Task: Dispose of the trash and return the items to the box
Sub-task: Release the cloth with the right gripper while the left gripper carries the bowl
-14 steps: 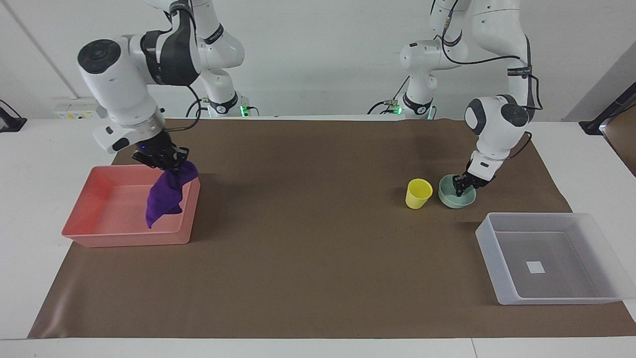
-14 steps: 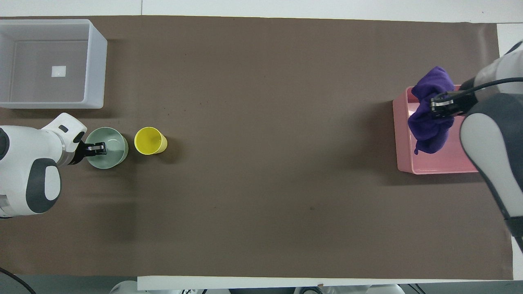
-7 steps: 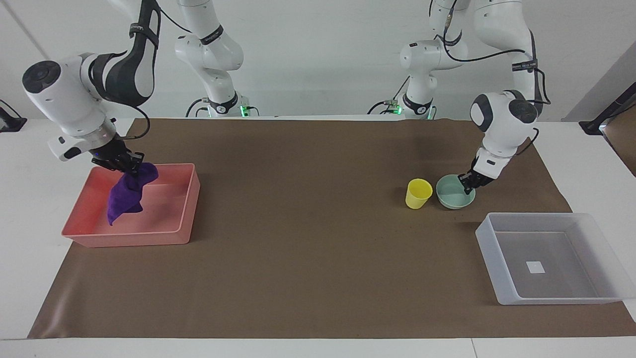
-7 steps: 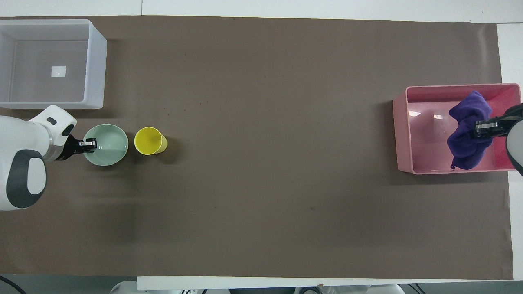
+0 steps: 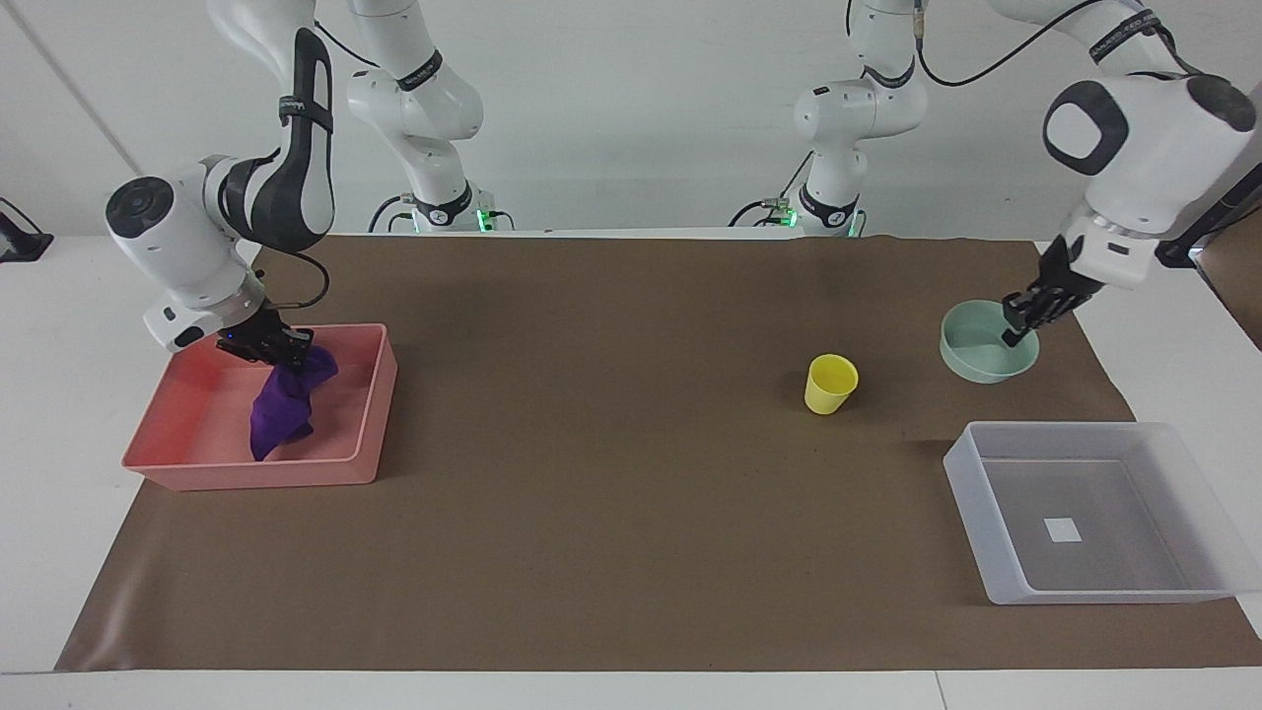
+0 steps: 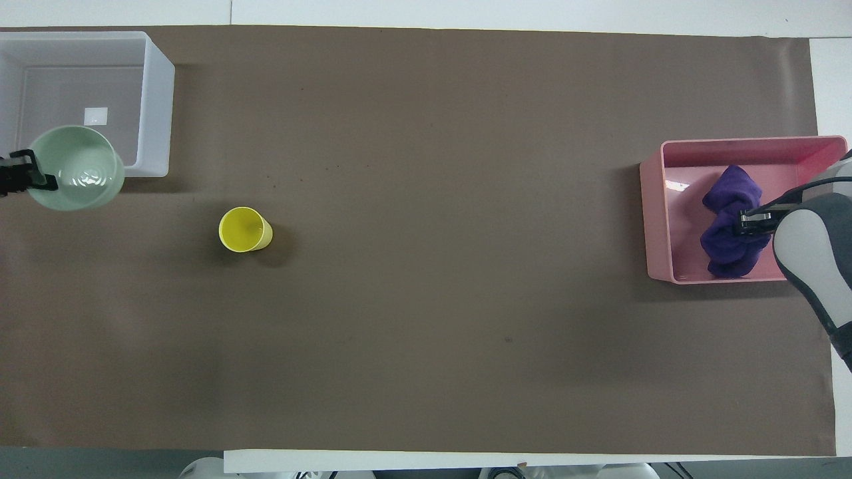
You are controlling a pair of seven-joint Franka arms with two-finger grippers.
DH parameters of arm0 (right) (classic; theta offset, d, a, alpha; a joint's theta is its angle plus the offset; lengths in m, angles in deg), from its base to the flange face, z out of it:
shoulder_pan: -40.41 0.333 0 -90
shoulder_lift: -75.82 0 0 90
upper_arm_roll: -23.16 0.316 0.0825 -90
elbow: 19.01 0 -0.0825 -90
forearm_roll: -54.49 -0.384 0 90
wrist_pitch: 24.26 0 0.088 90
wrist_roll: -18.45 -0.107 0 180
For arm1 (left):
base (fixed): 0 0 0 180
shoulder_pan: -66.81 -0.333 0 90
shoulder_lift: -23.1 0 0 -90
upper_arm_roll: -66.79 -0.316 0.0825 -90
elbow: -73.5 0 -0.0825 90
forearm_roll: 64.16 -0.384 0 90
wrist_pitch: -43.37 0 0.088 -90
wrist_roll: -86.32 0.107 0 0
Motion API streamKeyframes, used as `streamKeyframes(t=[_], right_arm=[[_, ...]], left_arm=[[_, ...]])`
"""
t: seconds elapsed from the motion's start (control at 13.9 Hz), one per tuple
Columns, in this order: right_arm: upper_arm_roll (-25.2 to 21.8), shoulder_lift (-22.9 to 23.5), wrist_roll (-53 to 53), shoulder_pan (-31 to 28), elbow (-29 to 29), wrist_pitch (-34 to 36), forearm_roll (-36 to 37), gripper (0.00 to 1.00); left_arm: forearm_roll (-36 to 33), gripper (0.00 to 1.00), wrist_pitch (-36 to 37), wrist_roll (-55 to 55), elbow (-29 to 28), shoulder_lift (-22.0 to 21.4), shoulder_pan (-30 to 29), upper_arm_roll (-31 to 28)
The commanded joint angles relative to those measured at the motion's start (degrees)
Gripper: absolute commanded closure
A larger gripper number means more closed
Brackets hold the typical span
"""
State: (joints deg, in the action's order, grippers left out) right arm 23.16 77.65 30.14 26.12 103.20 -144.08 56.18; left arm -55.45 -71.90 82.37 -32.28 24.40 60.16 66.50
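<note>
My right gripper [image 5: 273,347] is opening to release the purple cloth [image 5: 284,406] low inside the pink bin [image 5: 370,399]; the cloth's lower end reaches the bin's floor. In the overhead view the right gripper [image 6: 751,223] is over the cloth [image 6: 727,229] in the bin [image 6: 654,219]. My left gripper [image 5: 1021,320] is shut on the rim of the mint-green bowl [image 5: 981,345] and holds it in the air. From above, the left gripper [image 6: 30,177] and bowl [image 6: 80,169] overlap the translucent box's [image 6: 157,113] edge nearer the robots. The yellow cup [image 5: 830,384] stands upright on the mat [image 6: 244,229].
The translucent box [image 5: 976,513] with a white label stands empty at the left arm's end of the table, farther from the robots than the cup. The brown mat [image 5: 611,473] covers most of the table.
The left gripper lifted the bowl off the mat beside the cup and carried it up toward the box. The right gripper lowered the cloth deeper into the pink bin.
</note>
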Motion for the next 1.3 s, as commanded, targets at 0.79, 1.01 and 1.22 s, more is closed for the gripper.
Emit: streamKeyframes(t=[0.79, 1.01, 1.22], right_arm=[[1.1, -3.5, -13.6, 9.5, -18.5, 26.4, 0.2, 0.01], [1.0, -5.4, -7.6, 9.4, -23.6, 34.9, 0.2, 0.01], [0.9, -7.6, -3.4, 9.4, -24.2, 39.7, 0.1, 0.01]], left_arm=[[-5.5, 0.16, -19.7, -0.3, 14.8, 29.3, -0.8, -0.8], [-5.8, 0.02, -12.0, -0.6, 14.8, 22.3, 0.5, -0.8], [-5.8, 0.0, 5.9, 0.6, 10.7, 13.2, 3.6, -0.3]])
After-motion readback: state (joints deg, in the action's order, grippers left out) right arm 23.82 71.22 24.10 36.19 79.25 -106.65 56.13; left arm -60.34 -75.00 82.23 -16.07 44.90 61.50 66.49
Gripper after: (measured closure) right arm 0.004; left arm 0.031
